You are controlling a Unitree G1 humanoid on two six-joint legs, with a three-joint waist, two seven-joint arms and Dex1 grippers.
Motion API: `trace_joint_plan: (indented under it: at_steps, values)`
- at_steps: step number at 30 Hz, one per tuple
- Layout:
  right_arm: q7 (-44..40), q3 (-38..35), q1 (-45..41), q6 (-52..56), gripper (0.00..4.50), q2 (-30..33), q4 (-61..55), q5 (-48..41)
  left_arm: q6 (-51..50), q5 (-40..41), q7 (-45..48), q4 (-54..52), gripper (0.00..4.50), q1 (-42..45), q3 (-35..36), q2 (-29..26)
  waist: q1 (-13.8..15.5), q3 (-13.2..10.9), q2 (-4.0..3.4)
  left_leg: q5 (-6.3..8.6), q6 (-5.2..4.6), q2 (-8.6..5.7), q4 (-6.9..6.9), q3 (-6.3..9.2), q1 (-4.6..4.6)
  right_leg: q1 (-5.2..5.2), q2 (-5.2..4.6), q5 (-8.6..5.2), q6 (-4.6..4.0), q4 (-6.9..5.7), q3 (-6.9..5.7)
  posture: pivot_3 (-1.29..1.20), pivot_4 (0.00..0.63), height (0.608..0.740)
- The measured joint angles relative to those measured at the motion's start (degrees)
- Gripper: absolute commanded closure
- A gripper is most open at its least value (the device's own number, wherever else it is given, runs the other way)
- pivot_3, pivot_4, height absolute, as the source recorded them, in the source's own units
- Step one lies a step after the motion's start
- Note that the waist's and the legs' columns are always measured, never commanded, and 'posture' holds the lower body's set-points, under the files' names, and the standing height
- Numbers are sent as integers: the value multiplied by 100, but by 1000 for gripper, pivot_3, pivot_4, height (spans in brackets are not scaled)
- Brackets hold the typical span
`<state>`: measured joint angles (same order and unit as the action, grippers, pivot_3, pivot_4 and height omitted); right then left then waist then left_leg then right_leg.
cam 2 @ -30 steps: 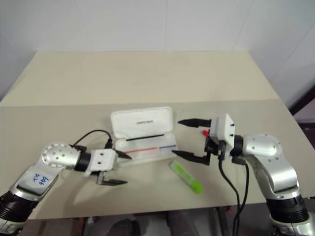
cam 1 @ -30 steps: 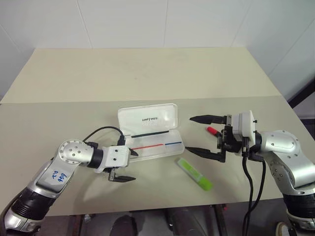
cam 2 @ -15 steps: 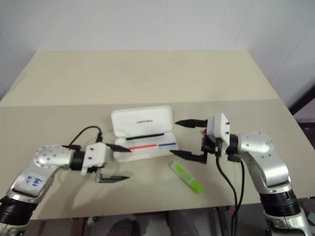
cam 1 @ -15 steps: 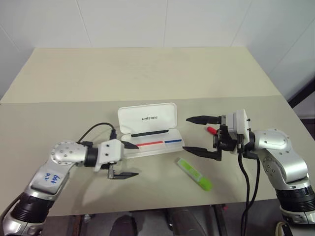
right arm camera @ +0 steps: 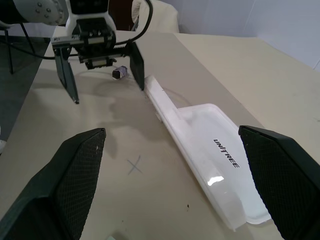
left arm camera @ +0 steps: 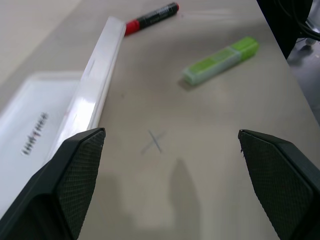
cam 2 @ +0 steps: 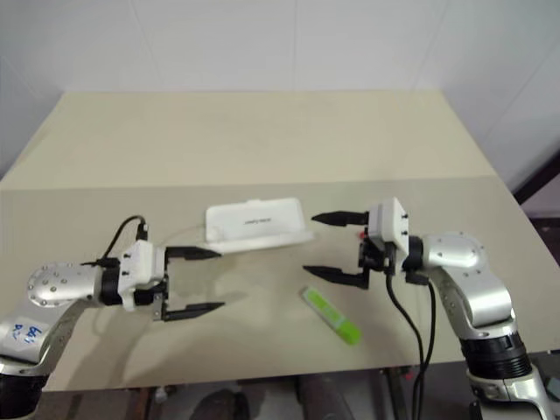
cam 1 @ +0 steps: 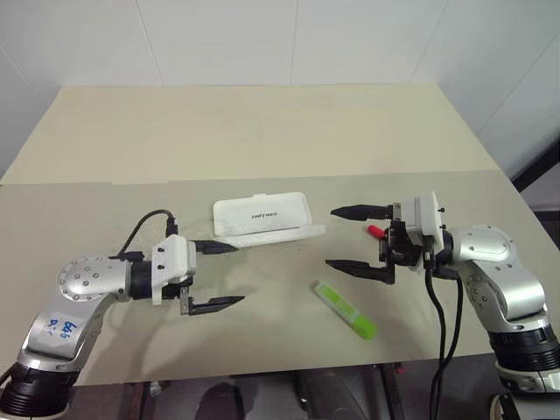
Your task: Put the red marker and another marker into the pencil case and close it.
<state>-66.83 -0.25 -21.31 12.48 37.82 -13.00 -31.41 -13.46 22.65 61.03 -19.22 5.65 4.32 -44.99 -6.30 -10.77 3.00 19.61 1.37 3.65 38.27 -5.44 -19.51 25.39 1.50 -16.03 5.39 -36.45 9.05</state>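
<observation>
The white pencil case (cam 1: 261,213) lies mid-table with its lettered lid open at the back and its base tipped up on edge. The red marker (left arm camera: 150,17), black with a red cap, rests on the table just beyond the case's right end, partly hidden behind my right gripper (cam 1: 334,238). The lime-green highlighter (cam 1: 346,311) lies nearer the front edge, below that gripper. My right gripper hovers open and empty right of the case. My left gripper (cam 1: 231,275) is open and empty, left of and in front of the case.
A small pencilled cross (left arm camera: 155,141) marks the table between the case and the highlighter. The table (cam 1: 262,122) stretches far back to a white wall. Its front edge (cam 1: 262,372) runs just below both arms.
The case's base has tipped up from lying flat to standing on edge, hiding the thin sticks inside. My left gripper has drawn back to the left and risen. The right gripper stays put.
</observation>
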Motion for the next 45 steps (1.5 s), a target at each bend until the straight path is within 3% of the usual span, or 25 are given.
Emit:
trace_joint_plan:
  at_steps: [7,14,26,33,38,45]
  values:
    - [69,-19,93,45,0,42,-117,-6,161,241,-17,182,22,224,-35,453,32,-1,-2,0,1,-7,7,1,-7,0,0,2,3,2,-1,0,150,740]
    - [186,-45,250,46,0,86,-145,-6,-214,896,-269,223,22,617,612,566,12,-1,-2,0,1,-4,5,2,-2,0,0,2,4,-4,0,0,150,740]
    - [393,-685,234,294,0,633,428,5,-166,662,-470,892,22,1115,581,638,24,-2,-2,-1,1,-8,8,0,-7,0,1,3,7,2,2,0,150,740]
    - [733,-933,539,437,0,1087,1147,511,-122,651,-524,849,22,1143,561,748,70,-2,-2,-1,2,-8,4,-1,-7,0,-1,3,7,5,2,0,150,740]
    - [725,-945,956,264,0,1155,2235,923,-820,1242,-324,378,22,1148,621,424,80,-4,-7,-1,2,-10,3,-5,-5,-1,0,4,8,6,8,0,150,740]
    - [656,-898,735,-217,0,1108,3353,1312,-1332,1650,176,178,22,1183,653,-121,-17,-11,-18,-5,1,-42,7,-15,7,-2,12,8,15,0,23,0,150,740]
